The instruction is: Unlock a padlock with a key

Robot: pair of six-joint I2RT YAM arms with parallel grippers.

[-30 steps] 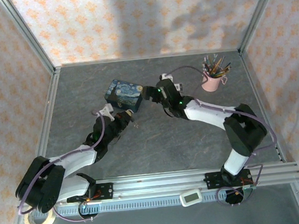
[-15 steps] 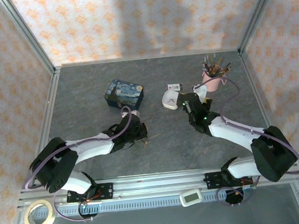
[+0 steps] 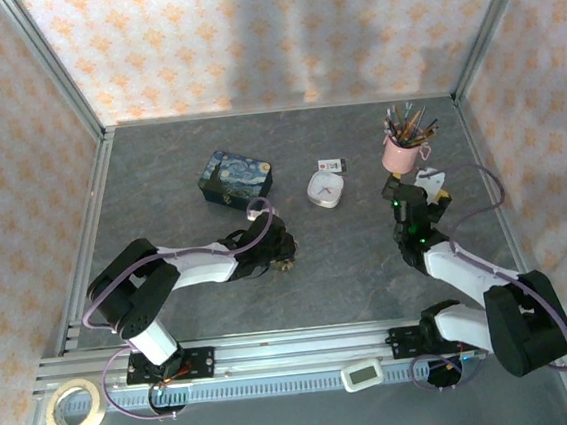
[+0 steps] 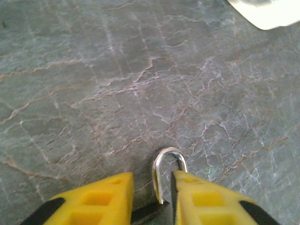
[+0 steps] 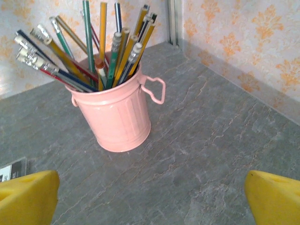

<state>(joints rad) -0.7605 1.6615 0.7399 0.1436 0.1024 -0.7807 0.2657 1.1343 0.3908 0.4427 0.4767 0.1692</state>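
Padlock (image 4: 168, 151) between left claw (image 4: 151, 177) fingers; right claw (image 5: 150, 187) gaped wide

The left claw's yellow fingers (image 4: 110, 197) stood partly apart, with the padlock's dark body low between them. Its thin silvery loop poked forward, touching the finger at the right of the wrist view and standing clear of the other. Whether the fingers pinched the body or only flanked it could not be told. Grey table (image 4: 93, 84) lay beyond. From above, this claw sat low on the table, nearer than the blue tin (image 3: 234, 177). The right claw was spread wide, nothing between its fingers, facing a pink bucket (image 5: 117, 117) of pencils (image 5: 103, 28) close ahead.
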